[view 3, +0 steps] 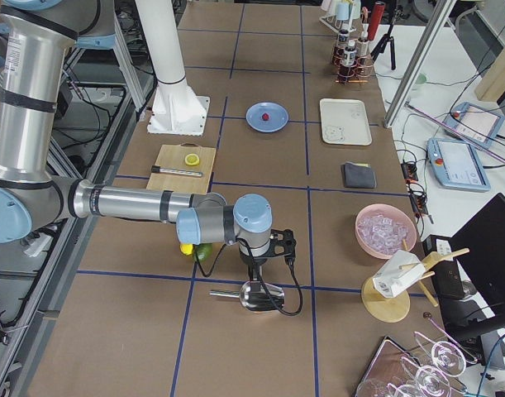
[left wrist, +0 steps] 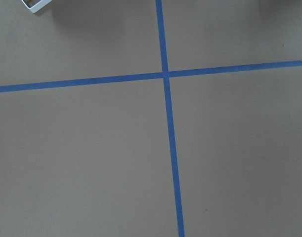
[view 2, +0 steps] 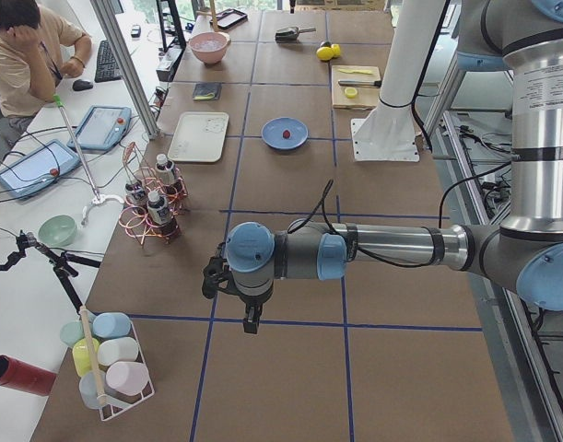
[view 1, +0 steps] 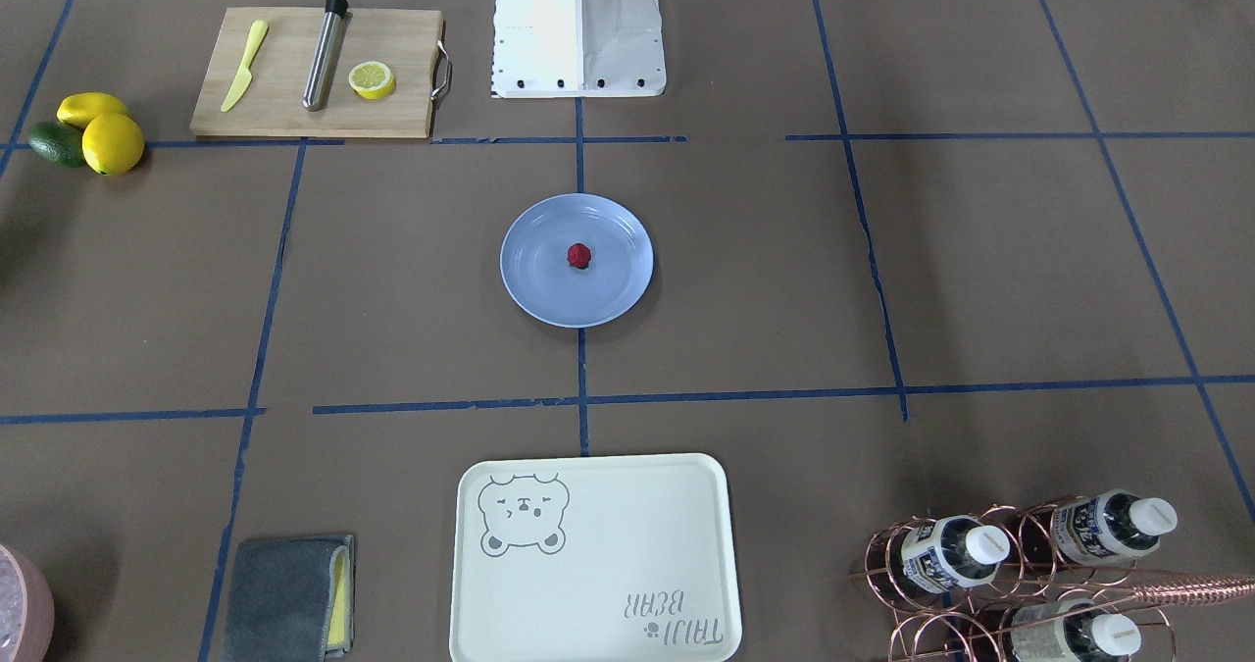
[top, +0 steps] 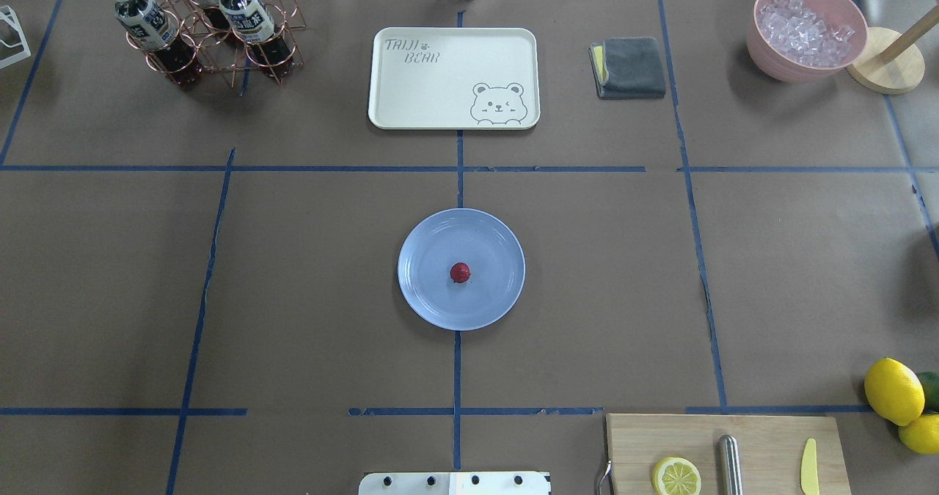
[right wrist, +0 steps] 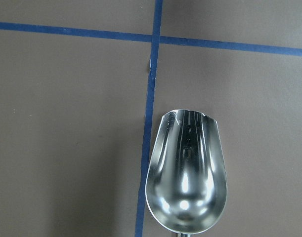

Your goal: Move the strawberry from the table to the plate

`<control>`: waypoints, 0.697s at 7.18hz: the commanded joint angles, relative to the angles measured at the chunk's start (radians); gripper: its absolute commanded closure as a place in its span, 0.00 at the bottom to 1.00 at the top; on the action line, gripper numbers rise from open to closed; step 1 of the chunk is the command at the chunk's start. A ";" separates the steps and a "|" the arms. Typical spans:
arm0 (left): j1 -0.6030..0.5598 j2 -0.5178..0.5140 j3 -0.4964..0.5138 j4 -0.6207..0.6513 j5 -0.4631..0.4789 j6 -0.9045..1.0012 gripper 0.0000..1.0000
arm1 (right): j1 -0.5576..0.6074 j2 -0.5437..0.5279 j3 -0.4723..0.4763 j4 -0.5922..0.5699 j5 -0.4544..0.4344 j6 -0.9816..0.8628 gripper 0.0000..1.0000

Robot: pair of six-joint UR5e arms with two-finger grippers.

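The strawberry (top: 460, 272) (view 1: 578, 255) lies near the middle of the light-blue plate (top: 425, 297) (view 1: 534, 289), which rests at the centre of the brown table (top: 308, 275). Neither gripper is near the plate. My left gripper (view 2: 251, 324) shows only in the exterior left view, hanging over bare table towards the left end; it is open. My right gripper (view 3: 254, 266) shows only in the exterior right view, pointing down over a metal scoop (right wrist: 186, 177) far from the plate; it is open too.
A cream bear tray (top: 453, 77) lies beyond the plate. A copper rack of bottles (top: 209, 29), a grey cloth (top: 631, 67) and a pink bowl of ice (top: 807, 29) line the far side. A cutting board (top: 722, 455) with a lemon half and lemons (top: 895, 392) sit near the robot.
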 commanded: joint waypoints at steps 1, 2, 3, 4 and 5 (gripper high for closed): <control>0.001 -0.002 -0.002 -0.004 -0.001 0.001 0.00 | 0.000 0.001 0.001 0.000 -0.003 -0.008 0.00; 0.001 0.000 -0.002 -0.001 -0.001 0.000 0.00 | 0.001 0.001 0.001 0.000 -0.003 -0.008 0.00; 0.001 0.000 -0.002 -0.001 -0.001 0.000 0.00 | 0.000 0.001 0.001 0.000 -0.003 -0.008 0.00; 0.001 0.000 -0.002 -0.002 -0.001 0.000 0.00 | 0.000 0.001 0.001 0.000 -0.003 -0.008 0.00; 0.001 0.000 0.000 -0.004 -0.001 0.000 0.00 | 0.000 0.001 0.001 -0.003 -0.011 -0.008 0.00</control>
